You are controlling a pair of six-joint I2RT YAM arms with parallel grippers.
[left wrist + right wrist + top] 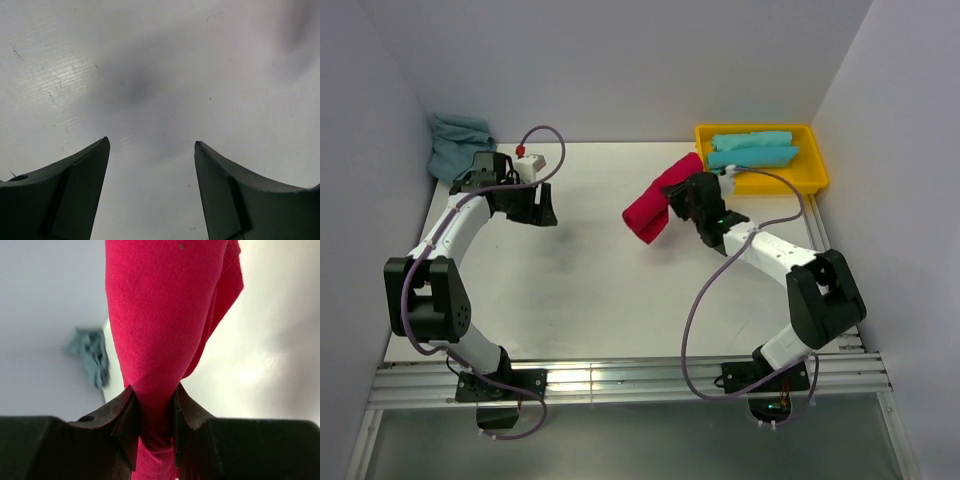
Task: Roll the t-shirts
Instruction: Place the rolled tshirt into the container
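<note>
White table (590,290): broad bare room left of yellow tray (812,178). Two rolled turquoise t-shirts (752,150) lie inside the tray. Crumpled turquoise t-shirt (455,145) far left of tray, at wall edge. Red t-shirt (655,205) just left of tray, pinched by right gripper (152,390) (clear of table? cannot tell). Left gripper (151,141) spread, well left.

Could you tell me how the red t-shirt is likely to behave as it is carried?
Probably floppy: the red t-shirt pinches narrow in the right gripper and bulges beyond. Likely light, as one pinch holds it. It may loosen, since nothing binds it.
</note>
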